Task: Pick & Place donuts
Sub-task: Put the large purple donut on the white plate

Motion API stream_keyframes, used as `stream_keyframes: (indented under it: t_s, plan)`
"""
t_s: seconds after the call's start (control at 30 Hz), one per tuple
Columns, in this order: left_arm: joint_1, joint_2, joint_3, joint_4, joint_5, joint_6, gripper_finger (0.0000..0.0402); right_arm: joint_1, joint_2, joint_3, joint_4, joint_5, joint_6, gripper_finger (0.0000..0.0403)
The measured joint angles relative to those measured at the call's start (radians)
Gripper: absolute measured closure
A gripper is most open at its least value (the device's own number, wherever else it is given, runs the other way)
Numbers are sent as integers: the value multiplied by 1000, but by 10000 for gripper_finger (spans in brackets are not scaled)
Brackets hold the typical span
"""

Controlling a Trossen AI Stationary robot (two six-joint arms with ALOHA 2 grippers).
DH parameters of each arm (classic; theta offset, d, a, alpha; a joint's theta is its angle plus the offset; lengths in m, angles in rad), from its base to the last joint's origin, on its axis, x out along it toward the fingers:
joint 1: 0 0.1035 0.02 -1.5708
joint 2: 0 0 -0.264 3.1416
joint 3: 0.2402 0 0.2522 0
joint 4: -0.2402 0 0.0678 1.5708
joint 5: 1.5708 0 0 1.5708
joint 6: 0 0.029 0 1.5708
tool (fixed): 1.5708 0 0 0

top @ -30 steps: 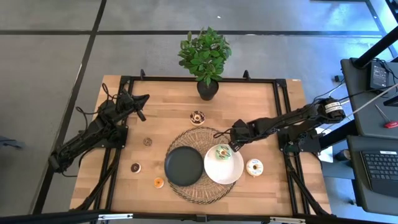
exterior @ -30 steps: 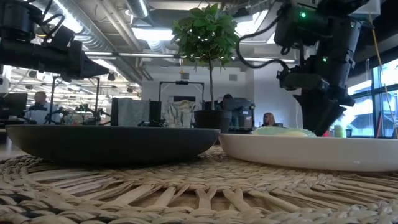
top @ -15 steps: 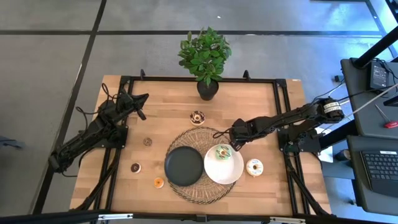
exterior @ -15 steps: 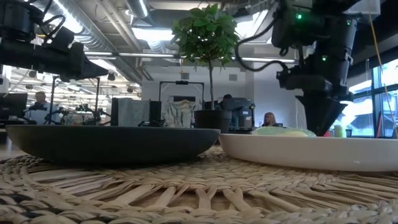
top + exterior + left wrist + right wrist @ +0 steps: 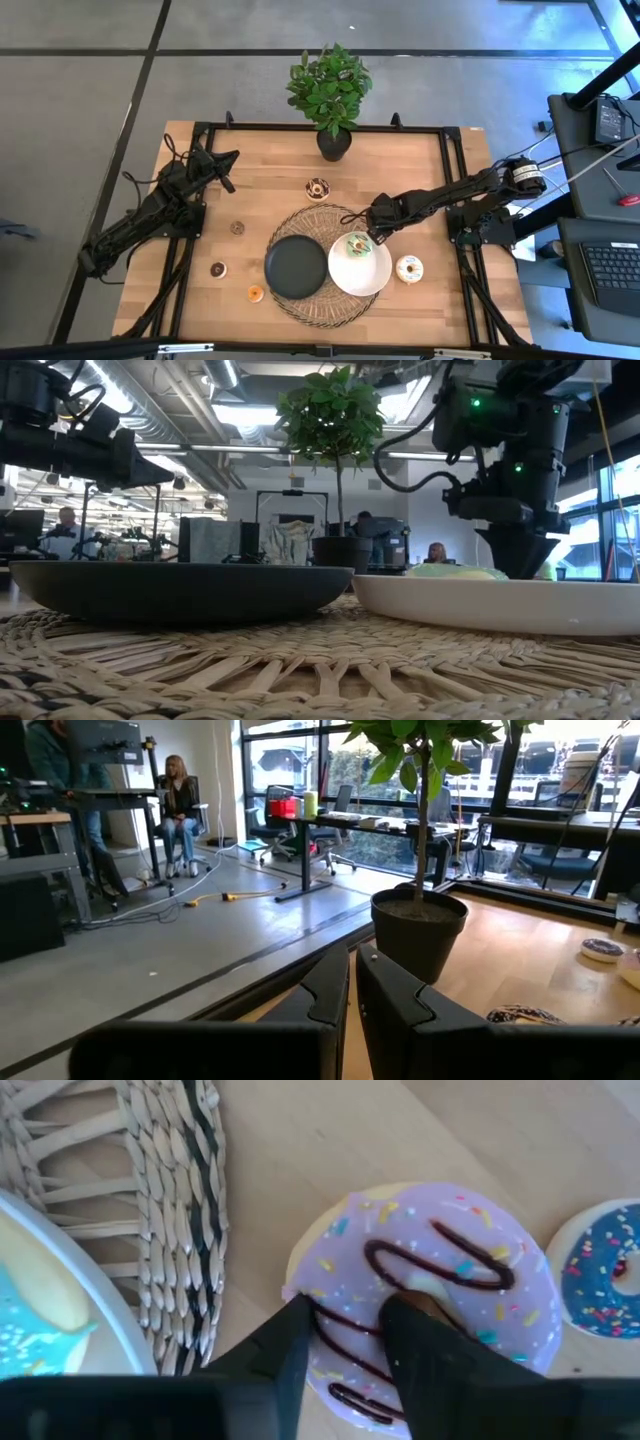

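Observation:
A purple-iced donut [image 5: 430,1280] with chocolate stripes lies flat on the wooden table beside the woven mat [image 5: 320,222]. My right gripper [image 5: 345,1315] points down on it. In the high view the gripper [image 5: 374,234] hides this donut. A green donut [image 5: 359,245] lies on the white plate [image 5: 372,282]. A cream donut [image 5: 408,268], a chocolate one [image 5: 317,188] and three small ones [image 5: 238,228] [image 5: 218,269] [image 5: 255,293] lie on the table. My left gripper [image 5: 232,158] waits shut at the far left. My right gripper has the purple donut's ring [image 5: 350,1295] between its two fingers. One fingertip [image 5: 415,1320] stands at the centre hole and the other [image 5: 290,1335] at the ring's outer edge. The fingers come from above, pointing steeply down. The donut lies flat on the table.
A black plate [image 5: 296,266] sits beside the white one on the mat. A blue-iced donut [image 5: 610,1270] lies right beside the purple one. A potted plant [image 5: 332,95] stands at the far edge. Bare wood lies at the far right and near left.
My right gripper has tipped a little more steeply downward. In the low view its fingertips have sunk behind the white plate's rim.

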Motion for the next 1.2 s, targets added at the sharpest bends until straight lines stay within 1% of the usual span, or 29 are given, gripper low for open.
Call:
stream_keyframes:
  t_s: [0.2,0.3,0.37,0.57,0.8,1.0,1.13,1.2]
  plan:
    - [0,0,0,0,0,0,382,0,-10,0,-6,-2,-45,347]
    - [0,0,0,0,1,0,382,0,-34,0,-17,-5,-56,369]
    - [0,0,0,0,1,-3,382,0,-49,10,-35,-5,-58,376]
    - [0,0,0,3,4,-91,382,13,-63,114,-92,-3,-134,375]
    - [0,0,0,5,4,-89,382,106,-63,251,-129,-2,-162,377]
    - [0,0,0,7,5,-89,382,236,-63,321,-110,-1,-111,374]
    - [0,0,0,8,5,-89,382,327,-59,323,-46,3,-38,374]
    - [0,0,0,8,5,-89,382,370,-44,324,-24,28,5,374]
